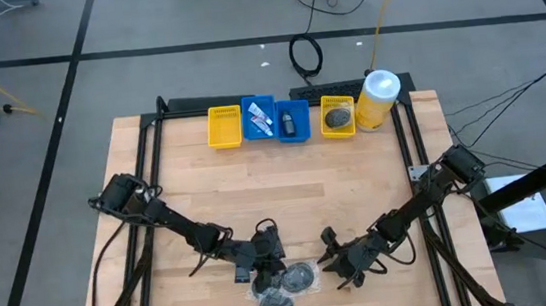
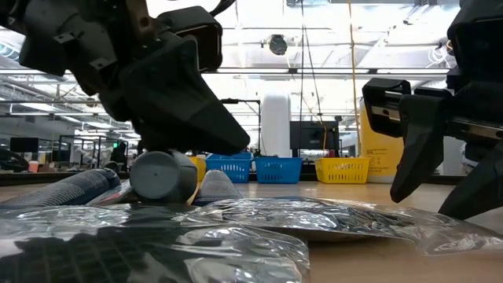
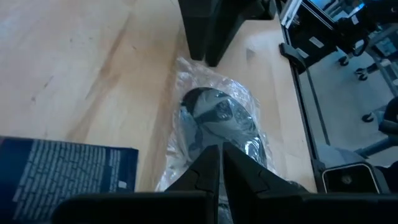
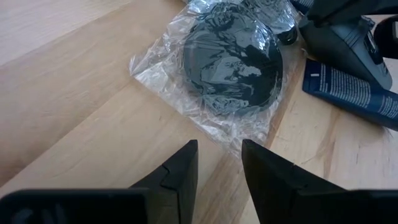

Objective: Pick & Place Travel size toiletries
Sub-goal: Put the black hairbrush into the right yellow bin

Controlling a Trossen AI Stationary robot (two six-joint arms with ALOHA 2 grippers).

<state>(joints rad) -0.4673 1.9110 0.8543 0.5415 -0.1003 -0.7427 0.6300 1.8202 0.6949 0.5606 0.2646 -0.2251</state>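
The left gripper (image 3: 219,163), jaws pressed together, hangs over a bagged mesh puff (image 3: 214,121) near the tabletop's (image 1: 356,175) front edge. The right gripper (image 4: 219,163), jaws spread and holding nothing, sits just beside that puff's clear wrapper. A dark blue tube (image 4: 348,87) lies close by. More toiletries sit in the bins (image 1: 278,119) along the far edge.

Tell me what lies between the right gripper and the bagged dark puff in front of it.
Right wrist view: only bare wood between the open right gripper and the bagged puff; its plastic edge nearly reaches the fingertips.
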